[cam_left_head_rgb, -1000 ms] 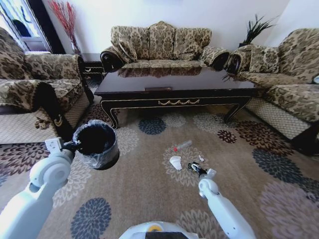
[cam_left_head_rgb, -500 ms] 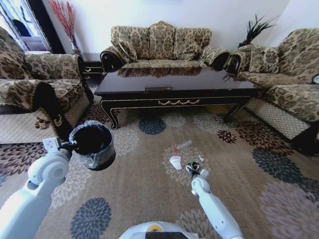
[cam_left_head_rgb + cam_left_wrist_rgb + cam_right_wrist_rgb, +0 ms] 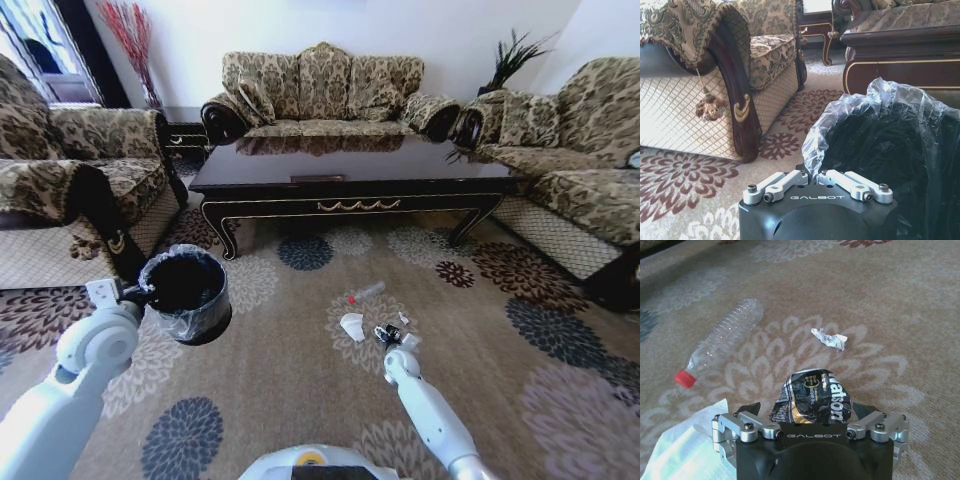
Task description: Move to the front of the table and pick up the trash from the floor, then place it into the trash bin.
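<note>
The left tool (image 3: pixel 817 176) sits at the robot's left, its fingers pinched on the plastic-lined rim of the trash bin (image 3: pixel 186 294), which it carries off the floor (image 3: pixel 290 400) beside the left sofa. Against the picture a second ago the bin sits a touch further left; since half a second ago it has barely moved, so the left arm seems to be waiting with the bin held ready.

In the middle, the long dark surface (image 3: pixel 350 165) stands ahead, unchanged. On the carpet medallion in front of it lie the white tissue (image 3: pixel 352 326), the clear bottle (image 3: pixel 366 292) with its red cap, and a small white paper scrap (image 3: pixel 829 338).

To the right, the right tool (image 3: pixel 810 412) is low over the dark wrapper (image 3: pixel 812 402). Its fingers stand spread on either side of the crumpled foil without pinching it. A second ago this arm reached from further right; it has swung inward, and in the last half second it has settled on the wrapper. I judge the grasp is about to start: nothing has gone into the bin yet, and all the litter is still on the floor.
</note>
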